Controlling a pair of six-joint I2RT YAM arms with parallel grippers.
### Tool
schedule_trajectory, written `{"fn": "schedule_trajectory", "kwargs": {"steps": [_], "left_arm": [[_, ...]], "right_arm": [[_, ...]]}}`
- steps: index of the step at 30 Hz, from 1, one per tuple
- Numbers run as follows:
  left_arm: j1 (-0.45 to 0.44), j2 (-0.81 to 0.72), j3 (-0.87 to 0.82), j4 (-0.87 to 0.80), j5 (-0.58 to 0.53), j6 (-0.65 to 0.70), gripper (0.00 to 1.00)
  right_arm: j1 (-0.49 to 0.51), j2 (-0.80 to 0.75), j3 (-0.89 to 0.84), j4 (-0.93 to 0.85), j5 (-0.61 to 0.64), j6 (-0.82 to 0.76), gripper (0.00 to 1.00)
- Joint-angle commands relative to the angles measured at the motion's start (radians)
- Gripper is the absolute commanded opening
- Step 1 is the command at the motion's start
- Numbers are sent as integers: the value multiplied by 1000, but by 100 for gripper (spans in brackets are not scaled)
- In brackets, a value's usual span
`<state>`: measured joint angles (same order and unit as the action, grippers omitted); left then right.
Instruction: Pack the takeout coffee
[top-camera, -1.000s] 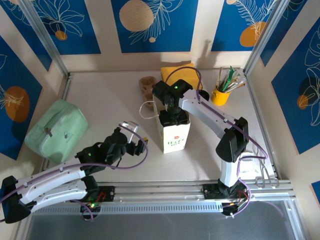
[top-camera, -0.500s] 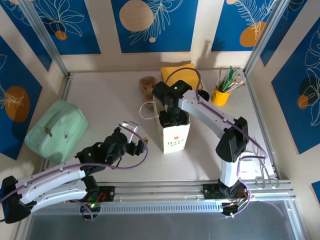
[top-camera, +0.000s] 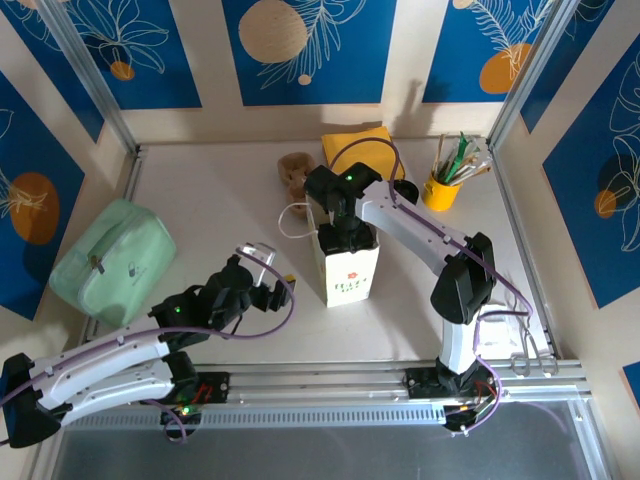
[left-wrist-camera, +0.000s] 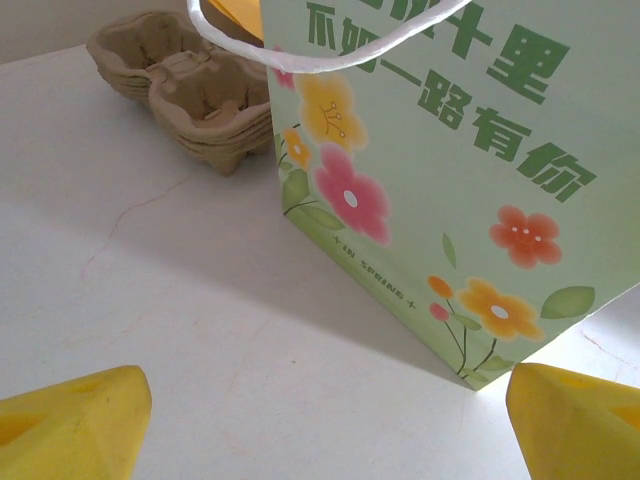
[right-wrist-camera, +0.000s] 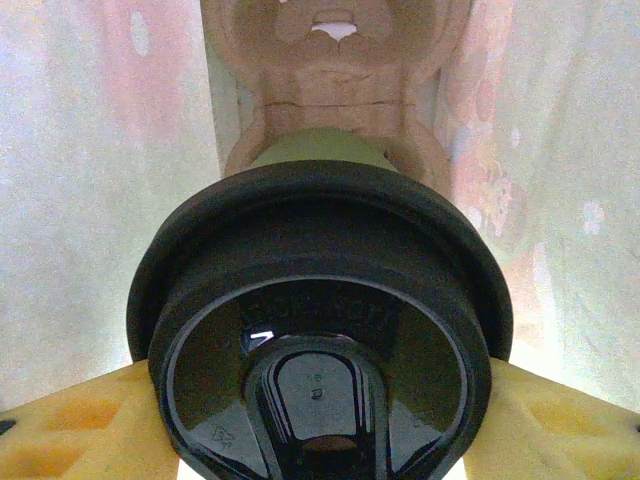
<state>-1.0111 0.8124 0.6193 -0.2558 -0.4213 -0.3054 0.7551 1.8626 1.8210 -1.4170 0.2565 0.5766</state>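
The right gripper (right-wrist-camera: 320, 420), clamped on the coffee (right-wrist-camera: 320, 300) inside the bag (top-camera: 351, 277), should lower it straight, lid level and clear of the bag walls, releasing only once seated; the left gripper (left-wrist-camera: 325, 420) stands open beside the bag.

Table (top-camera: 220, 200): pale flat top with faint scuffs, white paper bag (top-camera: 352, 275) standing upright roughly mid-table. Behind the bag and slightly left is a brown cardboard cup carrier (top-camera: 294, 170), near it but apart. Straight behind the bag is a yellow cloth (top-camera: 355, 148), behind and well right of it a yellow cup (top-camera: 440, 190) of straws and sticks. Well left of the bag, a green zip pouch (top-camera: 112, 258) lies at the table edge.
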Motion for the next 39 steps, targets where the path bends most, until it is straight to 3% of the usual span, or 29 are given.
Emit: {"fn": "schedule_trajectory", "kwargs": {"steps": [1, 39], "left_arm": [[-6, -14, -7, -17, -19, -1, 92], [-6, -5, 6, -11, -21, 15, 93]], "right_arm": [[4, 18, -16, 0, -25, -3, 62], [-6, 53, -57, 35, -43, -11, 61]]}}
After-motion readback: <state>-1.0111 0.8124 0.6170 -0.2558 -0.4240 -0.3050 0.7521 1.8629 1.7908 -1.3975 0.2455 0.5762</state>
